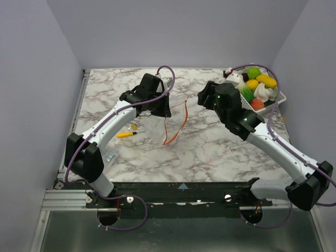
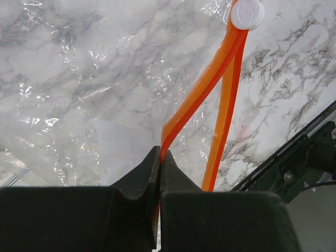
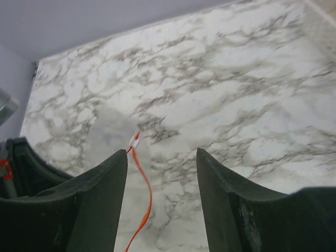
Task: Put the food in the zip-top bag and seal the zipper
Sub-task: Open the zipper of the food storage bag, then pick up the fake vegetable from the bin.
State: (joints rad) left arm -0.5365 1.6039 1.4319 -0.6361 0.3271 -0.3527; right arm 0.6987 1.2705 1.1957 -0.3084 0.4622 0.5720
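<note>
zip-top bag point(image 2: 89, 100): clear, crinkled film, floppy, hanging from the left pincer above the marble desk point(image 1: 210, 152) left of centre. Mouth open.
zipper point(image 2: 210, 79): orange strip. Its two tracks stand apart and meet only at the two ends. Left pincer point(image 2: 160, 163) is clamped on one track; the other hangs free beside it.
food point(image 1: 261, 90): glossy toy pieces, all piled in the white basket point(image 1: 281, 97) at the far right corner, well apart from the bag. Bright green point(image 1: 253, 72), yellow point(image 1: 266, 80) and orange-red point(image 1: 256, 104) pieces show on top.

Food point(image 1: 260, 84) sits in basket point(image 1: 281, 97), right of bag point(image 1: 155, 131).
</note>
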